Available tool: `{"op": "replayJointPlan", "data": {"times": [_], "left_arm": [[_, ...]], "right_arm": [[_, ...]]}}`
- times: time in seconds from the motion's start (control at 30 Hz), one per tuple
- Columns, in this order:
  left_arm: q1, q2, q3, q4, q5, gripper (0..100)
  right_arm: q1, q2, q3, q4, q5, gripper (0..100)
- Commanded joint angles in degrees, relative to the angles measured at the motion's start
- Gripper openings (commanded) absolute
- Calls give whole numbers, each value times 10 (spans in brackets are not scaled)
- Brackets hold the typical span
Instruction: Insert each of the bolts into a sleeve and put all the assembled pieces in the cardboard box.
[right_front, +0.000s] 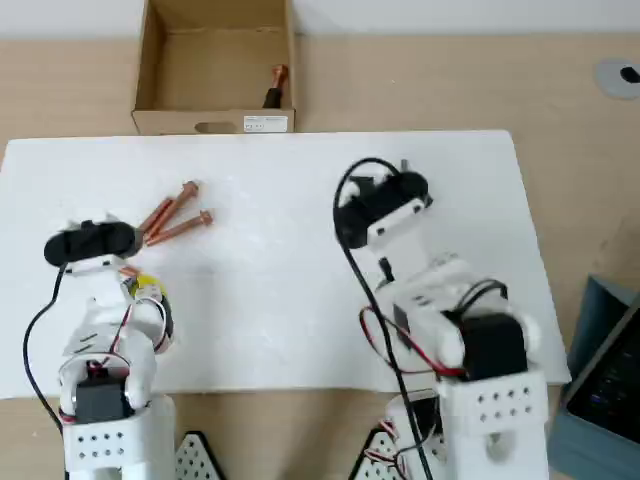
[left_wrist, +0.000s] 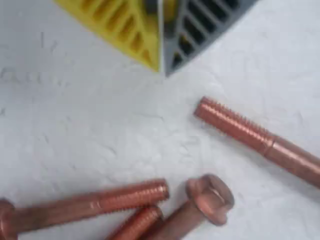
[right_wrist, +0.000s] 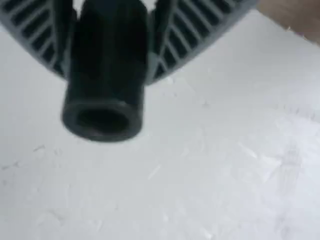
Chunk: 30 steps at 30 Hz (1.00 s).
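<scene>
Left gripper (left_wrist: 161, 67) over white mat (right_front: 280, 290)

Your sleeve (right_wrist: 105, 85) is hidden at its rear between the right fingers (right_wrist: 31, 26); past the left fingertips (left_wrist: 132, 42), one bolt (left_wrist: 250, 134) leaves frame, head cut off.

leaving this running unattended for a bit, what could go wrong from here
1. Several bolts lie bunched together right by the shut left jaws. A grab there may catch two at once or roll one away across the white mat.
2. The right jaws grip the black sleeve with its open end sticking out. A bolt pushed in off-line could tilt it or knock it loose.
</scene>
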Motion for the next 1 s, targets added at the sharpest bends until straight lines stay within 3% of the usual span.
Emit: {"op": "replayJointPlan", "data": {"times": [0.0, 0.4, 0.7, 0.97], "left_arm": [[-4, 80, -103, -6, -18, 6], [-4, 468, -396, -2, -158, 3], [25, 706, -593, 123, -250, 7], [75, 844, -713, 181, -324, 7]], "right_arm": [[24, -22, 13, -23, -9, 16], [117, -26, 51, -97, -70, 13], [151, -26, 51, -105, -74, 12], [152, -26, 51, -106, -74, 12]]}}
